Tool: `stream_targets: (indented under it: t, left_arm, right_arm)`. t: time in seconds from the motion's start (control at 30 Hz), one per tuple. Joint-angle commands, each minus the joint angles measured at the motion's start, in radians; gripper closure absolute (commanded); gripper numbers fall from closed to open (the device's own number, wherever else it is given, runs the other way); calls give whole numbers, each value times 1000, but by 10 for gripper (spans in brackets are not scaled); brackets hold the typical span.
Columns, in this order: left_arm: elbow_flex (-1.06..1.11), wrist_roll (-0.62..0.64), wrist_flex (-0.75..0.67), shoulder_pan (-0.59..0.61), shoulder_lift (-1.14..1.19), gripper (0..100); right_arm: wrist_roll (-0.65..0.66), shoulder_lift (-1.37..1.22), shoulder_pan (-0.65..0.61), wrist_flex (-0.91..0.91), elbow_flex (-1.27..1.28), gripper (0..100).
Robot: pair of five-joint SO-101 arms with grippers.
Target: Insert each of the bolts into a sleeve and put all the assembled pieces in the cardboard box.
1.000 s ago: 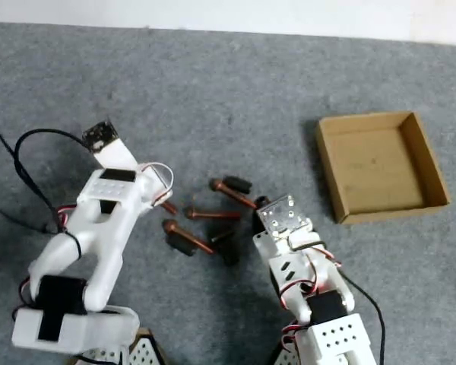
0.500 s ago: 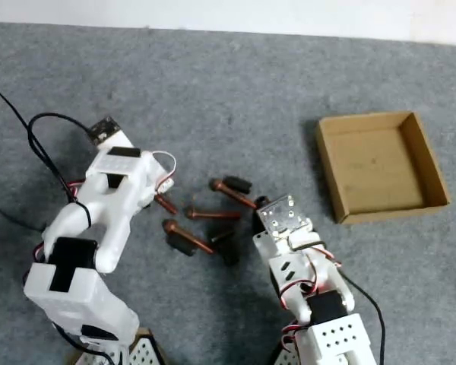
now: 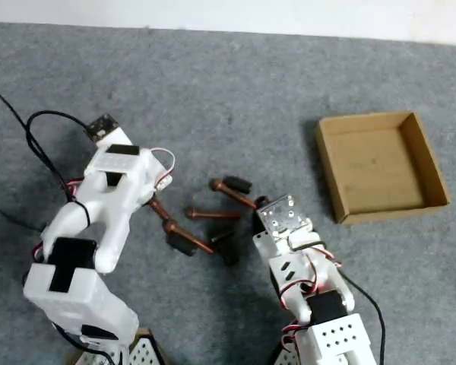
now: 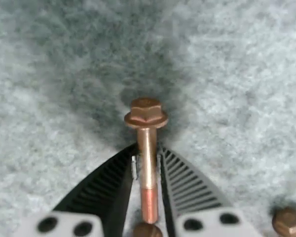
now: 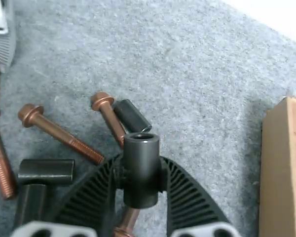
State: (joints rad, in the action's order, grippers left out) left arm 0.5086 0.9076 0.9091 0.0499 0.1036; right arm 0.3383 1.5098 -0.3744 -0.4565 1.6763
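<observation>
The left gripper [image 4: 147, 170] is clenched on a copper-coloured bolt [image 4: 146, 140] at mid-shank. Its flanged hex head sticks out past the fingertips, above the grey surface [image 4: 246, 74]. The right gripper [image 5: 141, 180] grasps 1 black sleeve [image 5: 140, 163] around its wall, leaving the bore open. Both parts look like rigid, fairly dense metal. The smooth shank could swivel between the ribbed pads, so a hold closer to the head, freeing the tip, would probably suit insertion. The cardboard box [image 3: 330, 179] lies well apart from both grippers.
</observation>
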Motion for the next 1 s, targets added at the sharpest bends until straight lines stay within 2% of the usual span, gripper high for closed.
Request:
stream_targets:
  t: [0.0,0.13,0.37,0.77,0.9,0.97]
  left_arm:
    - [58,3,-23,-25,-151,996]
    - [203,-52,-129,-47,-317,996]
    - [475,-121,-256,-131,-671,996]
    - [878,-115,-462,-131,-1330,996]
    - [1018,-112,-514,-131,-1577,996]
    - [1076,-69,-508,-131,-1705,996]
  right_arm:
    - [-3,19,5,61,154,994]
    - [-8,19,-21,116,154,994]
    - [-6,15,-182,188,154,994]
    - [-3,15,-355,189,154,994]
    - [-2,15,-366,188,154,994]
    - [-2,15,-366,188,154,994]
